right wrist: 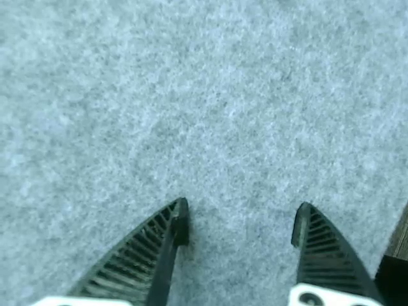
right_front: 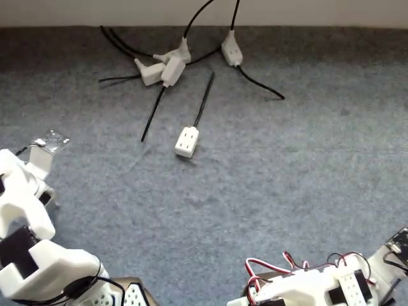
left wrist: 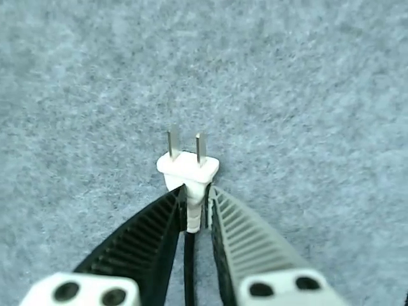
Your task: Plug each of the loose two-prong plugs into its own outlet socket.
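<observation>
Desk (right_front: 287, 166): covered throughout in grey felt-like fabric; a pale wall strip (right_front: 319, 13) ran along its far edge. Left claw (left wrist: 196, 207): clenched on a white two-prong plug (left wrist: 188, 169) above the fabric. Right claw (right wrist: 241, 226): hung released. Outlet socket (right_front: 187, 141): lay mid-desk.
</observation>
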Motion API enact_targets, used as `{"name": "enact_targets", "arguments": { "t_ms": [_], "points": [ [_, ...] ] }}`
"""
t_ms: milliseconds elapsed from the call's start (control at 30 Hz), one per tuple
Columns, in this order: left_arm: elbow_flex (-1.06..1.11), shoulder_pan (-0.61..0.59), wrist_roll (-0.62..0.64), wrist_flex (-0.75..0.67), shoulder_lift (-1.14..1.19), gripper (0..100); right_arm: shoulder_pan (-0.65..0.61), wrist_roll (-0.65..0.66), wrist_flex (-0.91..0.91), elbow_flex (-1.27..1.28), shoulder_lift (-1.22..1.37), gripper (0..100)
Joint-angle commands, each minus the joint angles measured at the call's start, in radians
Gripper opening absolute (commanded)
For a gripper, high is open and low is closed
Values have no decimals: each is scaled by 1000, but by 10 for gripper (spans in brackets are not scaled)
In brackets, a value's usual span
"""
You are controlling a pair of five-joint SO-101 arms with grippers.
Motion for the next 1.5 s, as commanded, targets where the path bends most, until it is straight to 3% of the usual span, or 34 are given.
{"name": "enact_targets", "arguments": {
  "t_ms": [0, 233, 733, 933, 1467],
  "points": [
    [-7, 41, -3, -5, 101, 28, 16, 21, 5, 70, 1, 273],
    [-88, 48, -3, -5, 217, 28, 18, 21, 5, 70, 1, 273],
    [-240, -1, -3, -6, 236, 30, 18, 21, 5, 70, 1, 273],
    [-239, -31, 3, -6, 229, 212, 18, 21, 5, 70, 1, 273],
    [-240, -42, -3, -11, 228, 213, 18, 21, 5, 70, 1, 273]
  ]
}}
